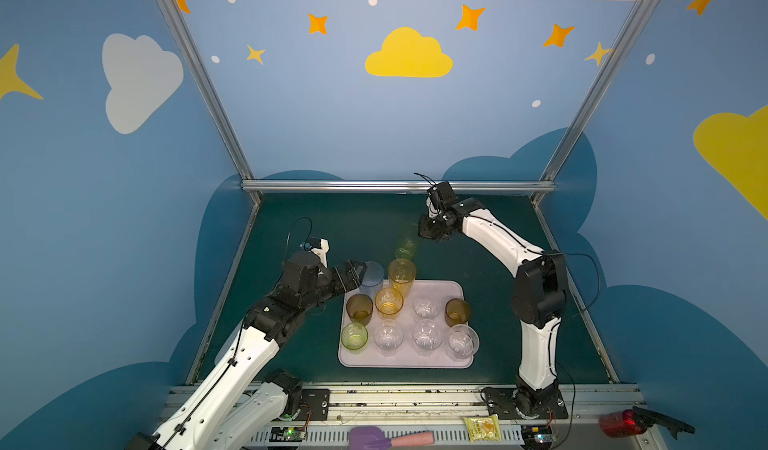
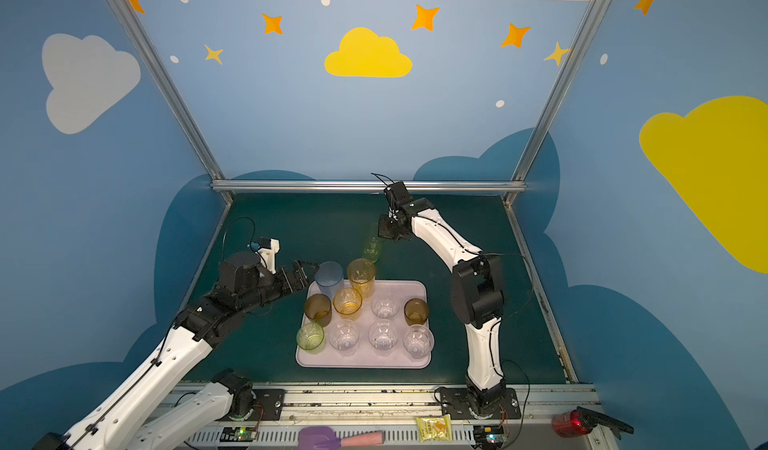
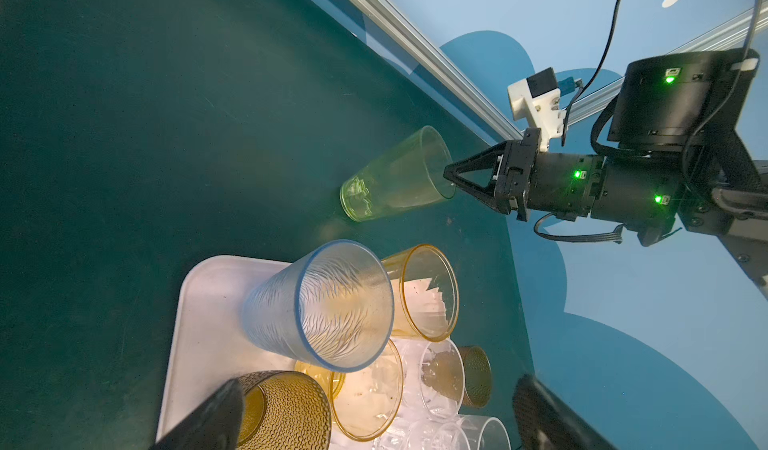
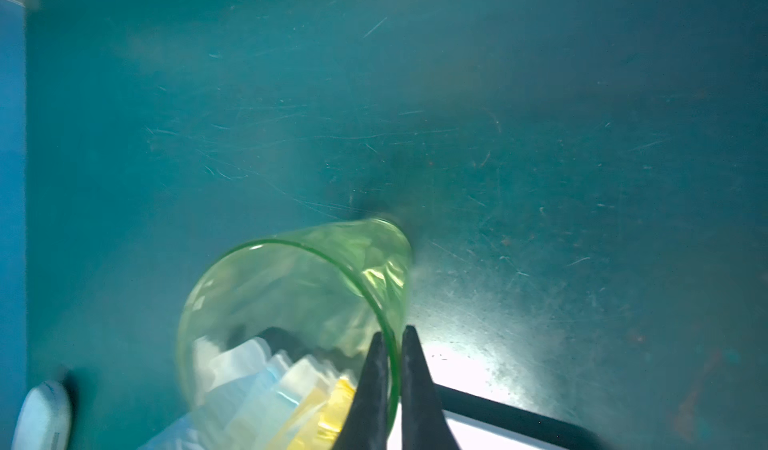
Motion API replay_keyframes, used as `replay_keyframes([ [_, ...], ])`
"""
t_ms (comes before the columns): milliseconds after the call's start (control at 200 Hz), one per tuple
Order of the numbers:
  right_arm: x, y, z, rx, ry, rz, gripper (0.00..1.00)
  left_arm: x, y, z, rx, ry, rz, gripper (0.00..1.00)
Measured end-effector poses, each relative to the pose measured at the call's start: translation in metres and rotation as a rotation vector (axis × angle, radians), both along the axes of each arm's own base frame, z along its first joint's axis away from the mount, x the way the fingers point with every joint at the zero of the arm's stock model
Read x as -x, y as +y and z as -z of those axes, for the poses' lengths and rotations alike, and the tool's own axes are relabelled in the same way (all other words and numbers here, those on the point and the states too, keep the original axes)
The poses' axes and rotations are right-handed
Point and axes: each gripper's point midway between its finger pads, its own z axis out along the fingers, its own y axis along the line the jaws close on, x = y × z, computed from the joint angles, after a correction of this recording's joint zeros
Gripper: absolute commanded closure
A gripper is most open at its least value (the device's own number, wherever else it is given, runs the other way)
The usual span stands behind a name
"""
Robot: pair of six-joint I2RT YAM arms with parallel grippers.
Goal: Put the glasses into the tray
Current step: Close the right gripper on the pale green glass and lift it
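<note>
Right tool (image 4: pixel 391 337) pinched on rim of tall green glass (image 3: pixel 395 177), one finger inside, one outside. Glass tilted over table (image 1: pixel 332 227), just beyond far edge of tray (image 1: pixel 405 362), blurred in both top views. Base contact with table cannot be told. Left tool (image 2: pixel 307 274) spread wide, nothing gripped, just beside tall blue glass (image 2: pixel 328 279) at tray's far left corner. Ten glasses (image 1: pixel 427 335) counted upright in tray, blue one included.

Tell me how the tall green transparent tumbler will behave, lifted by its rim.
The tall green transparent tumbler is probably light: its wall looks thin. The right gripper pinches only one spot of the rim, so it may swing or slip. Its narrow base suggests easy tipping.
</note>
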Motion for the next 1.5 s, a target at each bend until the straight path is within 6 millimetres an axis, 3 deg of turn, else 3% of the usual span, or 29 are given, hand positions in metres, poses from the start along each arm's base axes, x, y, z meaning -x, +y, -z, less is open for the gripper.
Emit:
replay_keyframes([
  [711,-0.003,-0.009,0.003,0.005,0.006,0.017,1.0,-0.001,0.002,0.001,-0.007,-0.002,-0.013,0.0],
  [961,0.014,-0.02,0.003,-0.004,0.004,0.03,1.0,-0.002,0.006,0.005,-0.02,0.001,-0.031,0.0],
  [1117,0.029,-0.029,-0.007,-0.017,-0.005,0.047,1.0,-0.002,0.006,0.004,-0.018,-0.001,-0.032,0.0],
  [1497,0.055,-0.053,-0.054,-0.048,-0.114,0.079,1.0,-0.002,0.003,0.0,0.014,-0.004,-0.029,0.0],
])
